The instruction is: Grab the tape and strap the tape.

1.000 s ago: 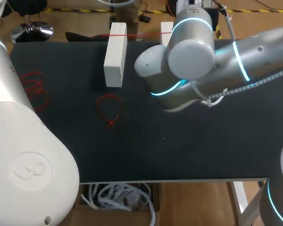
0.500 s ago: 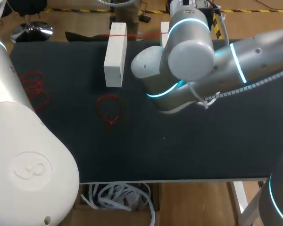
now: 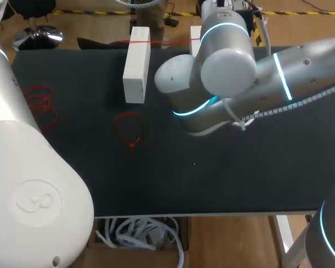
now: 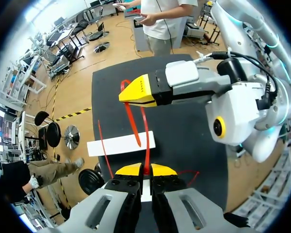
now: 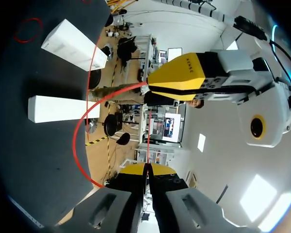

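Observation:
The red tape (image 4: 147, 145) runs up from my left gripper (image 4: 145, 170), which is shut on it, to my right gripper (image 4: 125, 96) just ahead, and passes over a white block (image 4: 111, 145). In the right wrist view the tape (image 5: 73, 145) curves in a wide arc from my right gripper (image 5: 146, 169), shut on it, to the left gripper (image 5: 149, 83). From the head view another red strip shows as a thin line across the far ends of two white blocks (image 3: 135, 64) (image 3: 196, 38). My right arm (image 3: 223, 72) hides both grippers there.
A loose red loop (image 3: 128, 129) lies on the black table (image 3: 212, 178) in front of the left block. More red loops (image 3: 42, 103) sit by the left edge. A box of white straps (image 3: 139, 234) stands under the table's front edge.
My right arm has shifted slightly to the left. Blocks and loose loops have not moved.

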You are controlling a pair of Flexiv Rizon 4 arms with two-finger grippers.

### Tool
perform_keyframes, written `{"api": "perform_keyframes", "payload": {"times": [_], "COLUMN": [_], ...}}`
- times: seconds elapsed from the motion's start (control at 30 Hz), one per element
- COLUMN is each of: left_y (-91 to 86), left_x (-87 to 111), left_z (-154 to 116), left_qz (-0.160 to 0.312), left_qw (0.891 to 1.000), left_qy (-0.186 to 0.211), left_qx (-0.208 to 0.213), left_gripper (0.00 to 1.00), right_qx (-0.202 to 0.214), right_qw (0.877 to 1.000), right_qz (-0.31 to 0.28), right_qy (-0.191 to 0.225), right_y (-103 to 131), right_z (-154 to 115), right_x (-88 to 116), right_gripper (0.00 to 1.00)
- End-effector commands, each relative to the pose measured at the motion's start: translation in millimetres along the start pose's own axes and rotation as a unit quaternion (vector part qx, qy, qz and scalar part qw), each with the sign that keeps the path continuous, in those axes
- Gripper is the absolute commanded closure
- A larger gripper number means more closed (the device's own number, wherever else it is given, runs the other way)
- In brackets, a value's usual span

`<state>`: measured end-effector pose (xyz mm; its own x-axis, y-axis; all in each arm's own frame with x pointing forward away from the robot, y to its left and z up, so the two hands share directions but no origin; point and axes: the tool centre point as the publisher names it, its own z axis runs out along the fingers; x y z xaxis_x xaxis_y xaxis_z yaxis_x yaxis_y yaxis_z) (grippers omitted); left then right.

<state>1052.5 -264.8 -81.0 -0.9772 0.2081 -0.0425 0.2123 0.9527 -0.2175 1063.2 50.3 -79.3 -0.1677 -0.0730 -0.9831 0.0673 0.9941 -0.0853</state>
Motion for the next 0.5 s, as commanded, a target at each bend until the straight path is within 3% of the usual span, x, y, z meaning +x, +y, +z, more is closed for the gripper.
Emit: {"api": "perform_keyframes", "payload": {"times": [0.03, 0.5], "left_y": [-0.5, -0.5], "left_x": [0.1, 0.1], "left_z": [-1.1, -1.1], "left_qz": [0.000, 0.000], "left_qw": [1.000, 1.000], "left_qy": [0.001, 0.001], "left_qx": [-0.002, -0.002], "left_gripper": [1.00, 1.00], "right_qx": [0.002, 0.016], "right_qw": [1.000, 1.000], "right_qz": [-0.002, -0.011], "right_qy": [0.005, 0.008], "right_y": [3.3, 9.5], "right_z": [-3.4, -5.3], "right_x": [-3.0, -4.0], "right_gripper": [1.00, 1.00]}}
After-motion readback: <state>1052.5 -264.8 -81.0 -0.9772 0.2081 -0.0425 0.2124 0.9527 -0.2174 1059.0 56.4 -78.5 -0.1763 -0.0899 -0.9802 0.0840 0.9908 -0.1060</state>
